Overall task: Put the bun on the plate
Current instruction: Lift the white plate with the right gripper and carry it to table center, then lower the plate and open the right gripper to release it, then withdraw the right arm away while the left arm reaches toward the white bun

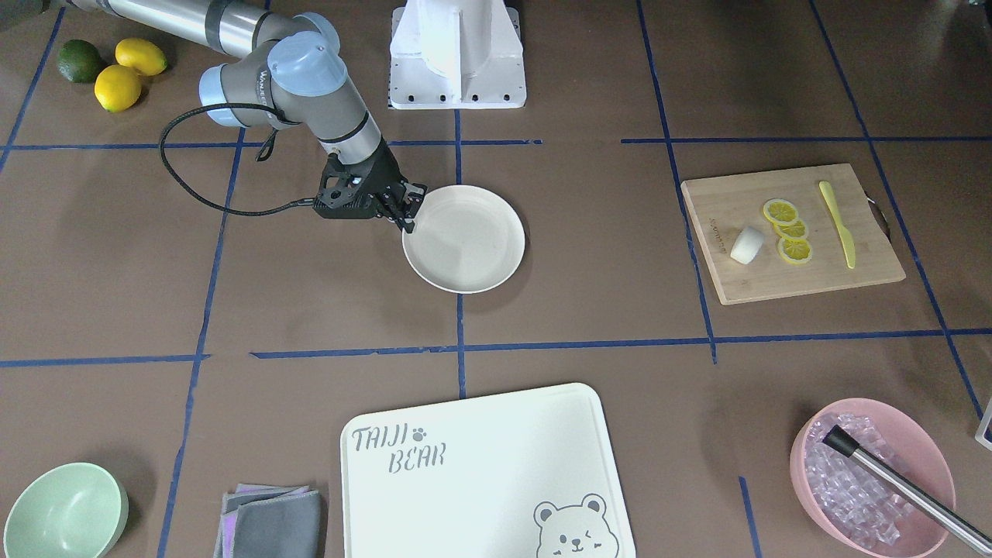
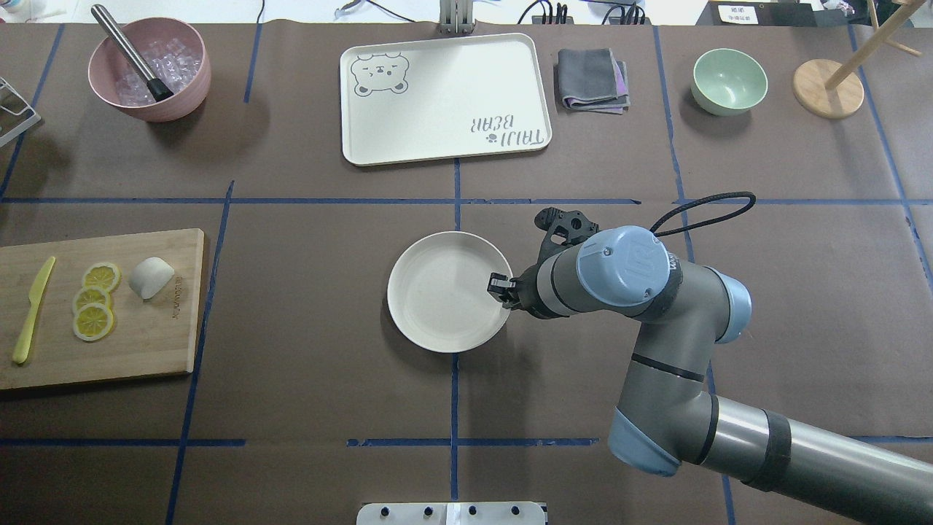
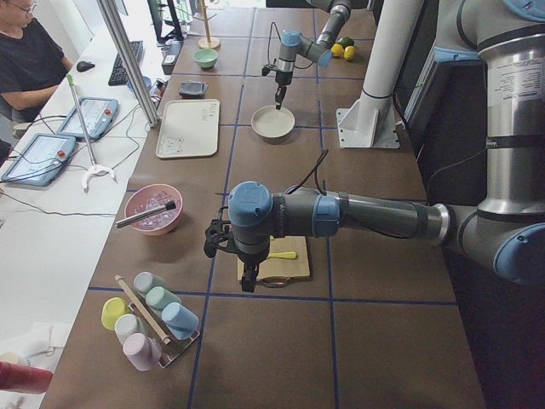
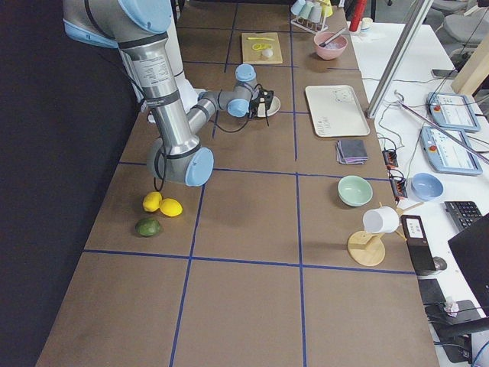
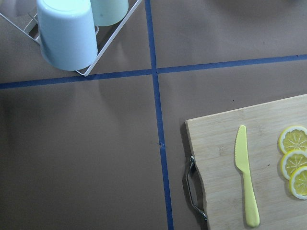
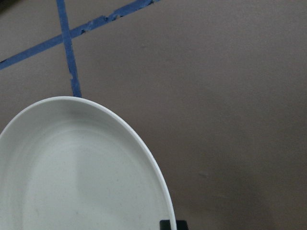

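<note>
The small, stubby white bun (image 2: 151, 277) lies on the bamboo cutting board (image 2: 146, 343), just beside three yellow lemon slices (image 2: 93, 300). I judge it soft and light, so I'd pinch its sides gently. The round cream plate (image 2: 437, 321) is bare. The right gripper (image 2: 501, 286) straddles its rim, fingers close together; whether they pinch it, I cannot tell. Nor can I tell how the left gripper (image 3: 248, 281) stands. The pink bowl (image 2: 193, 87) holds ice

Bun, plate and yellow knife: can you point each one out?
bun (image 2: 151, 277), overhead view, middle of its top
plate (image 2: 437, 300), overhead view, bare centre
yellow knife (image 2: 33, 310), overhead view, middle of its length
</note>
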